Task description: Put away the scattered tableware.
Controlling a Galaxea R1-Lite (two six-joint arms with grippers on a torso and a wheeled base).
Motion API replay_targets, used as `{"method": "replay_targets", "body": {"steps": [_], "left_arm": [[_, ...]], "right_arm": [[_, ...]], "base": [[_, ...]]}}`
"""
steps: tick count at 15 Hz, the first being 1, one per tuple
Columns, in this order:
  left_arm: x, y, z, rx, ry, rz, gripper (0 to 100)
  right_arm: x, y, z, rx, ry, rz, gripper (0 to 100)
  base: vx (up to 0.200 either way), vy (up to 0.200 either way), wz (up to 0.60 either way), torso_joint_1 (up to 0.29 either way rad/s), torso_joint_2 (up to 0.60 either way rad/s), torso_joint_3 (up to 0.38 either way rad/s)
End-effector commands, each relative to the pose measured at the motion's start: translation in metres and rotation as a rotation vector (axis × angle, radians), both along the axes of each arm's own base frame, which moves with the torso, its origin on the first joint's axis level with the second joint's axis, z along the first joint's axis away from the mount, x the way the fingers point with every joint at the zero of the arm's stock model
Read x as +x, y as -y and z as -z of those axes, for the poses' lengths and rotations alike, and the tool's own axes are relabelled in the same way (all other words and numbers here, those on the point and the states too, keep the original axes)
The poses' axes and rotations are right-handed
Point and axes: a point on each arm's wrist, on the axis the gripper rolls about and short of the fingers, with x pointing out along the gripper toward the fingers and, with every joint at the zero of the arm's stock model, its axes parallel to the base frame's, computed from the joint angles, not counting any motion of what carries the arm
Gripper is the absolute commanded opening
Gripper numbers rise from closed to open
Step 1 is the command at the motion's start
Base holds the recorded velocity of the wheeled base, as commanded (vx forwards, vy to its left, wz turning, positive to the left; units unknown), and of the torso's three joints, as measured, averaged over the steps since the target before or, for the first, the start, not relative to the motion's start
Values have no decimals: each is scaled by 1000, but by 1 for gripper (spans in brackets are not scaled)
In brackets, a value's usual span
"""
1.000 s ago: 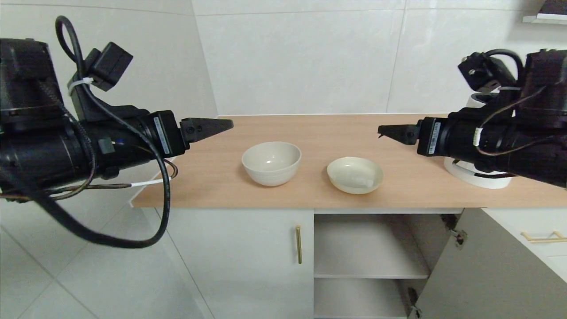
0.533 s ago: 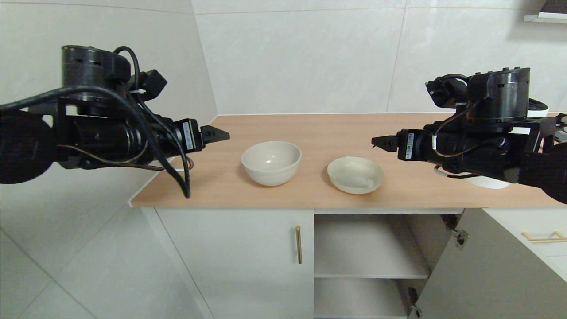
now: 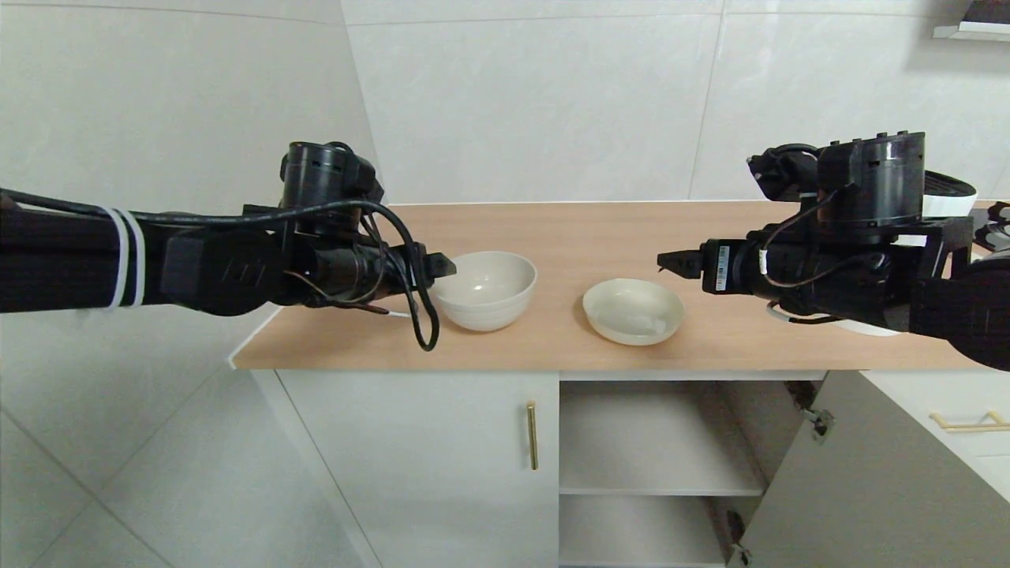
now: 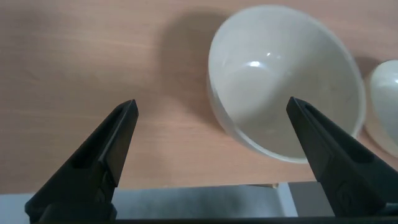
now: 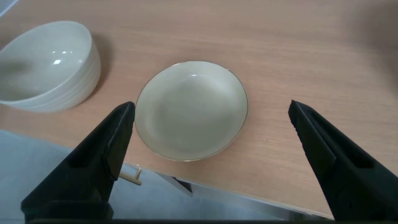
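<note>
"From the head view, where are the arms?"

"The left gripper (image 3: 444,267) is just beside the deep bowl (image 3: 484,289) on the counter (image 3: 568,229). The right gripper (image 3: 669,260) hangs to the right of that bowl, over the flat dish (image 3: 633,312)."

"And the left wrist view?"

"Its fingers are spread wide and hold nothing. I think it wants to pinch the deep bowl's (image 4: 286,87) rim."

"The right wrist view?"

"Wide apart too, and empty, above the flat dish (image 5: 189,111) beside the deep bowl. The open cupboard (image 3: 651,442) lower down looks like their home."
</note>
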Motion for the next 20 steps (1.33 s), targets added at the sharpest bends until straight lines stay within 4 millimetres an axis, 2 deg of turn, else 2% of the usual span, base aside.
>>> {"method": "replay_targets", "body": {"steps": [1, 5, 7, 8, 15, 18, 20], "left_arm": [[6, 8, 12, 11, -28, 14, 100], [19, 15, 32, 25, -66, 16, 100], [20, 16, 35, 26, -71, 16, 100], [23, 16, 38, 27, -75, 15, 0], [17, 14, 25, -2, -41, 3, 0], [-3, 6, -2, -50, 7, -13, 0], [-34, -5, -30, -77, 72, -4, 0]], "right_arm": [[0, 0, -1, 1, 2, -1, 100], [-1, 0, -1, 3, 3, 0, 100], [-1, 0, -1, 3, 3, 0, 100], [-1, 0, -2, 4, 5, 0, 100], [1, -1, -1, 33, -8, 9, 100], [10, -5, 0, -2, -74, 19, 100], [33, -14, 9, -41, -241, 135, 100]], "base": [[0, 0, 0, 0, 0, 0], [0, 0, 0, 0, 0, 0], [0, 0, 0, 0, 0, 0], [0, 0, 0, 0, 0, 0], [0, 0, 0, 0, 0, 0], [0, 0, 0, 0, 0, 0], [0, 0, 0, 0, 0, 0]]}}
